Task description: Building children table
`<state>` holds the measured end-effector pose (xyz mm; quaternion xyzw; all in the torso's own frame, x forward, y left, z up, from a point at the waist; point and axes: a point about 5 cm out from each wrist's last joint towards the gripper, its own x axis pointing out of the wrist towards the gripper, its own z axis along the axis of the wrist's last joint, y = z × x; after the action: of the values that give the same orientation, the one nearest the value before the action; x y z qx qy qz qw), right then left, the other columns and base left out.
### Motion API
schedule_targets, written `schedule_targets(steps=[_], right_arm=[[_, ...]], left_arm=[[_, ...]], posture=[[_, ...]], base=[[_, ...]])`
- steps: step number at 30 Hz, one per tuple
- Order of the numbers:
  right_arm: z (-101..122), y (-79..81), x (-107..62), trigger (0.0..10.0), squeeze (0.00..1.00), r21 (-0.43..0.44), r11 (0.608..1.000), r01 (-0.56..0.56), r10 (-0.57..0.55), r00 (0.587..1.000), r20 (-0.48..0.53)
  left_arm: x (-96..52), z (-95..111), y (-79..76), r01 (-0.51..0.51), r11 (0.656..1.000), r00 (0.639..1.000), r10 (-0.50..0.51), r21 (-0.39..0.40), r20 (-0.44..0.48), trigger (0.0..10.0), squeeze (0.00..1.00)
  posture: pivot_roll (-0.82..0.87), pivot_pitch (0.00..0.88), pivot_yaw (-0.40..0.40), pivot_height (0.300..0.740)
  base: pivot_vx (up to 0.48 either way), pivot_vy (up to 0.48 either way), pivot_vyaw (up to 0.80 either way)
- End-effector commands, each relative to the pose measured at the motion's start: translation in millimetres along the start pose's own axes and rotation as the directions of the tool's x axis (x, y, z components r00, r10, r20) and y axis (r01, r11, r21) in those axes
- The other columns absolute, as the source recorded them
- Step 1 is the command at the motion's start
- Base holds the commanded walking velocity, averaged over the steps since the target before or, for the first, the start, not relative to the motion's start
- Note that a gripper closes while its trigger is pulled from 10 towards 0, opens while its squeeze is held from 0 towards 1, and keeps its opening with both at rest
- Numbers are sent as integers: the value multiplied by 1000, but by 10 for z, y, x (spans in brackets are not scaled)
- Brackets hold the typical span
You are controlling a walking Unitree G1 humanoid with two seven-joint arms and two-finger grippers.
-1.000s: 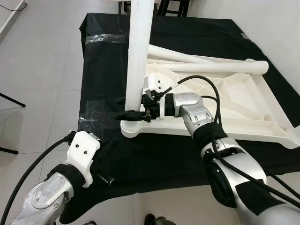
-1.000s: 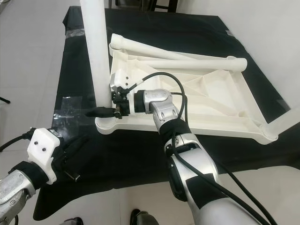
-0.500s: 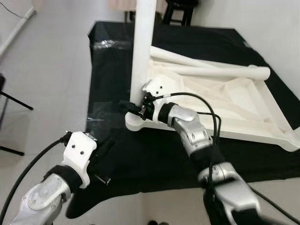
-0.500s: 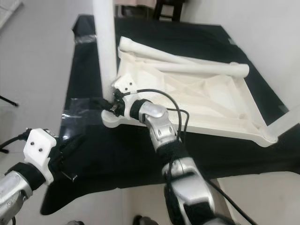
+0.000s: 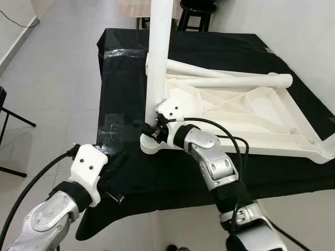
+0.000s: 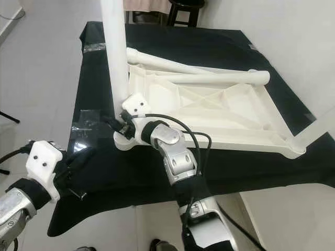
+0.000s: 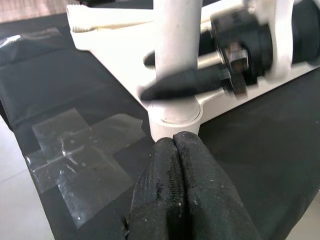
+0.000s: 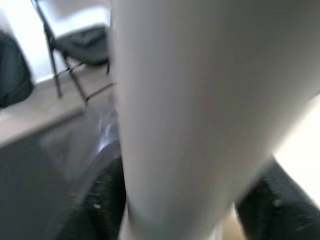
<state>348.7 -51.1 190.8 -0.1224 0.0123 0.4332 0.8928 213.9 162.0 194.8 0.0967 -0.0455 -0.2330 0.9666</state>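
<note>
The white children's tabletop point(image 5: 246, 112) lies upside down on a black-covered table. One white leg point(image 5: 158, 57) stands upright in the near-left corner socket point(image 5: 152, 145); my right gripper point(image 5: 145, 127) is shut on it just above the socket, and the leg point(image 8: 195, 110) fills the gap between its fingers point(image 8: 100, 200). Two loose white legs point(image 5: 230, 81) lie across the far part of the tabletop, and another leg point(image 6: 314, 130) stands at the near-right corner. My left gripper point(image 5: 118, 162) hovers over the black cloth a little short of the socket, fingers point(image 7: 175, 190) pressed together and empty.
Clear tape patches point(image 5: 107, 128) hold the black cloth point(image 5: 120, 73) at its left side. A black stool point(image 5: 196, 10) stands beyond the table's far edge. Grey tiled floor point(image 5: 47, 78) lies to the left.
The camera has shifted, so the whole scene sits differently. My right gripper stays clamped on the upright leg, now nearer its base. The left gripper has not visibly moved.
</note>
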Motion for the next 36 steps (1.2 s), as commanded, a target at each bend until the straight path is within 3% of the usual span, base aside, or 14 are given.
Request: schedule_targets(steps=[1, 3, 4, 5, 9, 10, 14, 15, 17, 18, 23, 30, 34, 36], right_arm=[[142, 16, -19, 10000, 1000, 12, 996, -84, 82, 993, 80], [200, 10, -30, 10000, 1000, -9, 993, -118, 118, 986, 113], [243, -15, -37, 10000, 380, -37, 987, -157, 161, 977, 141], [273, -47, -40, 10000, 0, -59, 975, -213, 220, 962, 162], [298, -98, -48, 10000, 0, -84, 947, -311, 321, 930, 177], [315, -150, -40, 10000, 0, -101, 912, -398, 409, 899, 157], [324, -186, -25, 10000, 0, -98, 885, -454, 464, 877, 124], [317, -202, -13, 4667, 0, -109, 870, -481, 491, 867, 89], [310, -213, -10, 4667, 0, -117, 860, -497, 506, 860, 66], [323, -230, -7, 196, 0, -122, 845, -521, 529, 847, 46], [395, -290, -10, 0, 0, -129, 801, -584, 592, 806, 24], [310, -342, -36, 0, 0, -117, 815, -568, 573, 820, 15], [196, -406, -92, 0, 0, -103, 874, -475, 479, 877, 28], [-52, -439, -159, 0, 0, -24, 966, -257, 257, 966, 17]], left_arm=[[16, -36, -52, 29, 1000, 999, -29, -8, -18, 10000, 0], [22, -38, -63, 33, 999, 999, -33, -9, -19, 10000, 0], [28, -39, -69, 35, 999, 999, -35, -8, -19, 10000, 0], [33, -38, -73, 35, 999, 999, -36, -9, -18, 10000, 0], [36, -32, -71, 33, 999, 999, -33, -8, -16, 10000, 0], [33, -29, -67, 30, 1000, 999, -30, -5, -16, 10000, 0], [29, -27, -68, 29, 1000, 999, -29, -4, -16, 10000, 0], [27, -29, -69, 28, 1000, 999, -28, -3, -19, 10000, 0], [25, -31, -72, 28, 1000, 999, -28, -2, -21, 10000, 0], [24, -33, -74, 28, 1000, 999, -28, 0, -22, 10000, 0], [21, -37, -78, 28, 1000, 999, -28, 3, -26, 10000, 0], [25, -38, -77, 26, 1000, 999, -26, 4, -25, 10000, 0], [26, -36, -80, 27, 1000, 999, -27, 4, -23, 10000, 0], [15, -36, -65, 26, 1000, 999, -26, 5, -22, 10000, 0]], posture=[[127, 231, -138, 740], [130, 232, -139, 740], [135, 233, -141, 740], [136, 233, -143, 740], [142, 235, -150, 740], [148, 238, -154, 740], [151, 239, -153, 740], [153, 239, -152, 740], [163, 241, -156, 740], [164, 241, -157, 740], [166, 245, -162, 740], [162, 244, -162, 740], [150, 242, -166, 740], [141, 243, -164, 740]], base=[[0, 0, 0], [0, 0, 0], [0, 0, 0], [0, 0, 0], [0, 0, 0], [0, 0, 0], [0, 0, 0], [0, 0, 0], [0, 0, 0], [0, 0, 0], [0, 0, 0], [0, 0, 0], [0, 0, 0], [0, 0, 0]])
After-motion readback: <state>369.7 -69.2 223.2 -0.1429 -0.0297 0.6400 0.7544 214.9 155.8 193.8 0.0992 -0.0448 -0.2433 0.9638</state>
